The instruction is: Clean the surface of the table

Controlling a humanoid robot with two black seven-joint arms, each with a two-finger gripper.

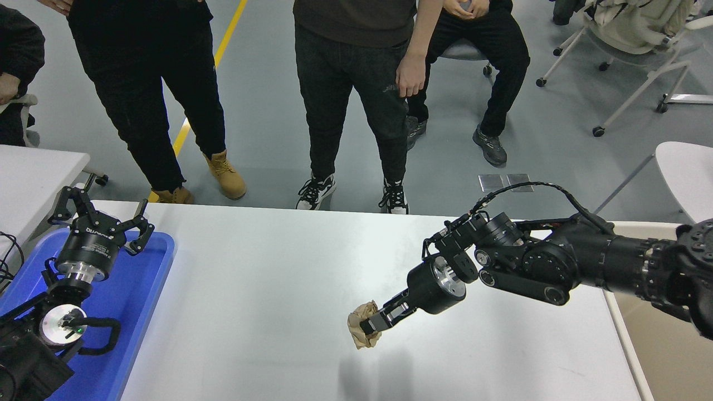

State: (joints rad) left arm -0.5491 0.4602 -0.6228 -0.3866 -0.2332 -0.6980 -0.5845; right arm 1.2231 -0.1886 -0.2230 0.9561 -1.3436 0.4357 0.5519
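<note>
A crumpled brown paper wad (362,332) was clenched in the right end effector (372,327), apparently lifted just above the white bench (267,289). It was best lifted higher above the bench, while the left end effector (100,223) was parked, released.

I see table surface (267,289), white, rounded far corners. Blue tray (142,301) sits on left end, near edge cut off. Faint shadow on tabletop near front, possibly smudge.

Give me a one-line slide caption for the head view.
Right gripper holds crumpled brown paper above the white table; left gripper parked.
</note>
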